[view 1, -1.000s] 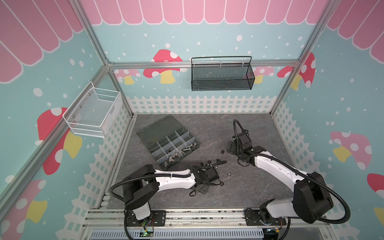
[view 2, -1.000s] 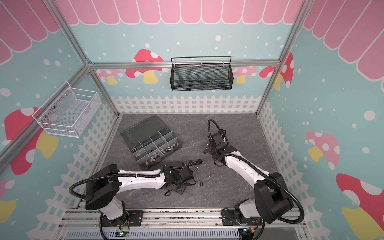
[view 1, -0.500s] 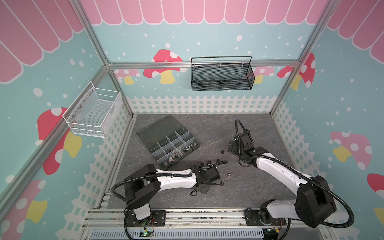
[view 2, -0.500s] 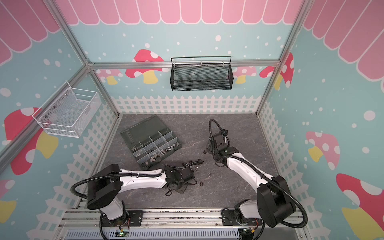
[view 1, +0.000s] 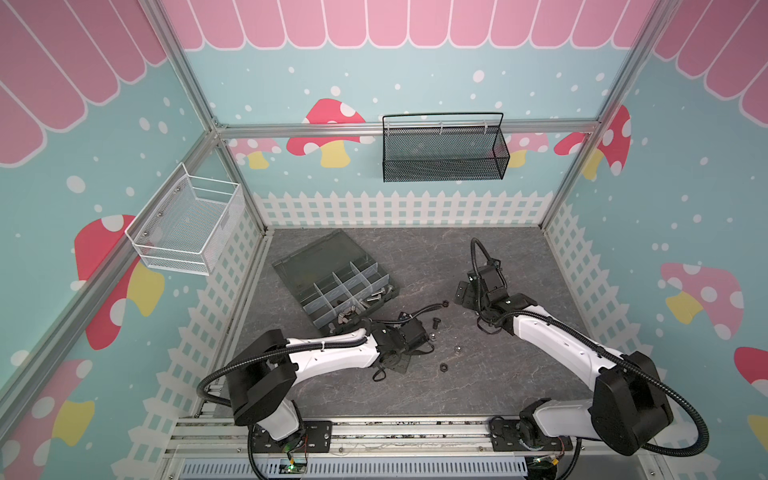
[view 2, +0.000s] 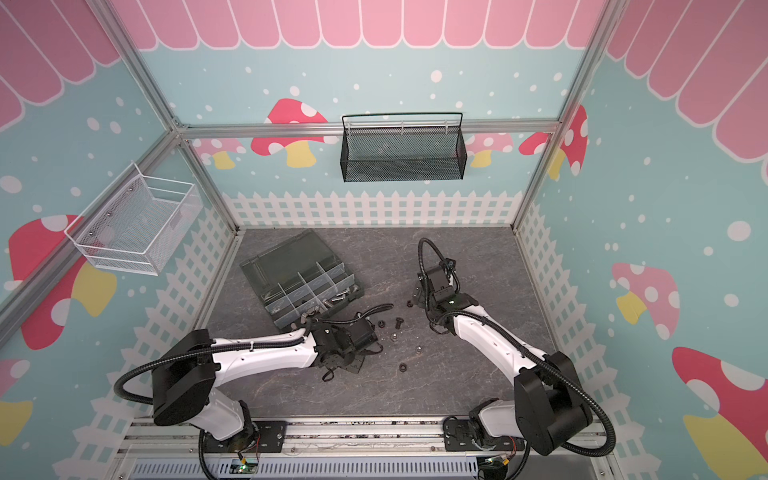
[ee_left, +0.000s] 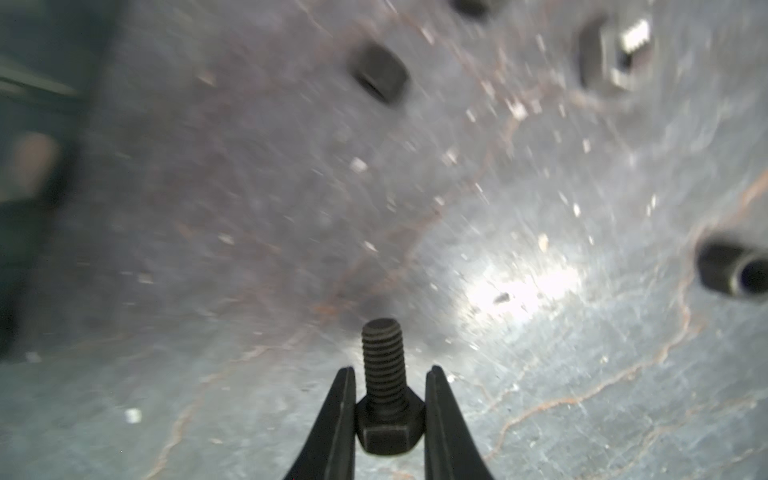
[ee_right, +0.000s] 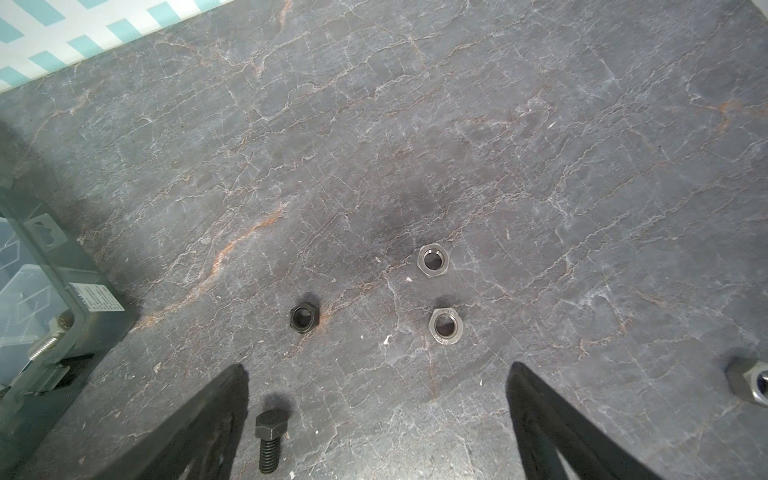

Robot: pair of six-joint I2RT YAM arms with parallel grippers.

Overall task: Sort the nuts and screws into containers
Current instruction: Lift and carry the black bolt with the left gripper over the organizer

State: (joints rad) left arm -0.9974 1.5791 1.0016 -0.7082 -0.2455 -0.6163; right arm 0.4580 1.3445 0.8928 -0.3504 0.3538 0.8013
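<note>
Left claw (ee_left: 390, 369) gripping black screw (ee_left: 388, 432), arm low

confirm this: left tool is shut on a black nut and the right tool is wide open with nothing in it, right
Not quite: the left tool is shut on a black screw, pinched at its hex head with the threaded shank sticking out, as the left wrist view shows. The right tool is indeed wide open with nothing in it.
</note>
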